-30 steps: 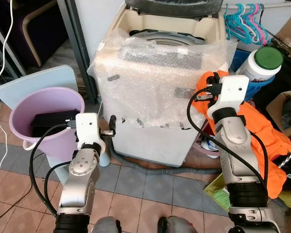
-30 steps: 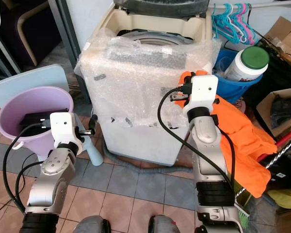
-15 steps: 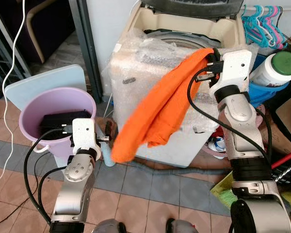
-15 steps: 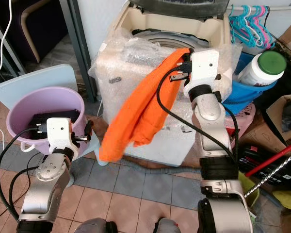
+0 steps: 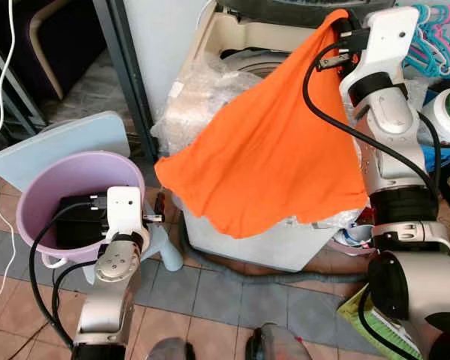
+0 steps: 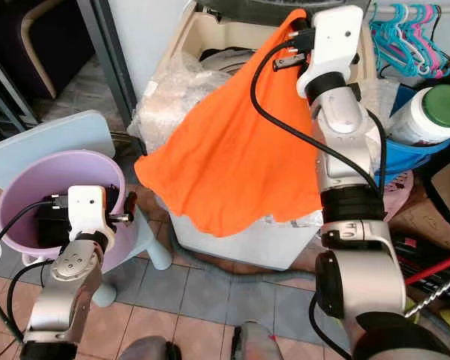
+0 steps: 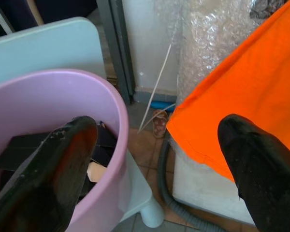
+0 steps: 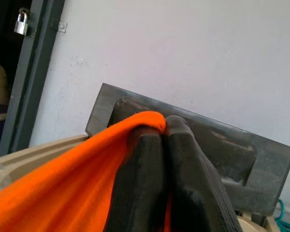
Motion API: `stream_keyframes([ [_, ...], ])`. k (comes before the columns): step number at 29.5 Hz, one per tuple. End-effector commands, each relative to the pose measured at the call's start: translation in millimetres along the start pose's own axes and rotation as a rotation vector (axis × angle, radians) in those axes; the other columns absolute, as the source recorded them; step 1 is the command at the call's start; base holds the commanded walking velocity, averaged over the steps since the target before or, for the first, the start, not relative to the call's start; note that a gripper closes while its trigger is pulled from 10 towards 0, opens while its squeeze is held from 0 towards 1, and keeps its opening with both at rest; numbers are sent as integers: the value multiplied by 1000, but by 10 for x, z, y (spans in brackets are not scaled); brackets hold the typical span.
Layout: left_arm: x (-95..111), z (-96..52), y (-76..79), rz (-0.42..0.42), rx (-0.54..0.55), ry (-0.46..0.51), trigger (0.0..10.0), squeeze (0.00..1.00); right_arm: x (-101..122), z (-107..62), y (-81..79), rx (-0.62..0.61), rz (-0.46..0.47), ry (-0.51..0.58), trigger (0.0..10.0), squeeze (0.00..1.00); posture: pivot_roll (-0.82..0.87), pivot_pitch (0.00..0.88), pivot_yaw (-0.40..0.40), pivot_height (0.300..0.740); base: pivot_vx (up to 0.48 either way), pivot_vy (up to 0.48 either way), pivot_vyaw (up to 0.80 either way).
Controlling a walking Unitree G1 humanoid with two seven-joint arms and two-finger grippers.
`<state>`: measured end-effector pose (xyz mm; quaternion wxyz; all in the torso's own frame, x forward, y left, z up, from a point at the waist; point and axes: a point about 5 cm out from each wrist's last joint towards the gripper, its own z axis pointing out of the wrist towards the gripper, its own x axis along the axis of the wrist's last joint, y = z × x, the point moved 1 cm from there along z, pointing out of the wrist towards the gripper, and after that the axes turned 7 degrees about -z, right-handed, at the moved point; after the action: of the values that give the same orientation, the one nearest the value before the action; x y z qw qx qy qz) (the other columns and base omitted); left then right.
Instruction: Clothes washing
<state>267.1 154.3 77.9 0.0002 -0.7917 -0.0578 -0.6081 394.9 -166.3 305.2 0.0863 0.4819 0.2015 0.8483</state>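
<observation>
Bucket [image 5: 67, 184], purple, sat far left; left gripper [image 7: 150, 159] hung beside it, fingers spread wide, holding nothing. Orange cloth [image 5: 270, 157] now draped over washing machine [image 5: 232, 45], lifted higher than before. Right gripper [image 8: 164, 140] pinched cloth tight; padlock [image 8: 21, 23] beyond.

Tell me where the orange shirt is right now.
The orange shirt hangs from the right pincer, raised over the open washing machine, draping down its bubble-wrapped front, right of the purple bucket.

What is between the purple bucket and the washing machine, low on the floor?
In the left wrist view, a grey hose lies between the bucket and the washing machine, under the cloth's hanging edge.
</observation>
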Motion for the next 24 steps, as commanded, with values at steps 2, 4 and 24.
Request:
stream_keyframes([
  [2,-25,-29,-42,24,-3,-11,10000,0,230,227,109,-5,-29,53,10000,0,60,100,5,740,414,137,0],
  [4,-18,-27,-42,22,-3,-10,10000,0,279,287,181,-28,-33,49,10000,0,61,100,5,740,442,0,0],
  [24,-8,-47,72,-30,-23,-12,10000,0,541,490,611,-160,-158,67,10000,0,64,109,-11,740,197,0,0],
])
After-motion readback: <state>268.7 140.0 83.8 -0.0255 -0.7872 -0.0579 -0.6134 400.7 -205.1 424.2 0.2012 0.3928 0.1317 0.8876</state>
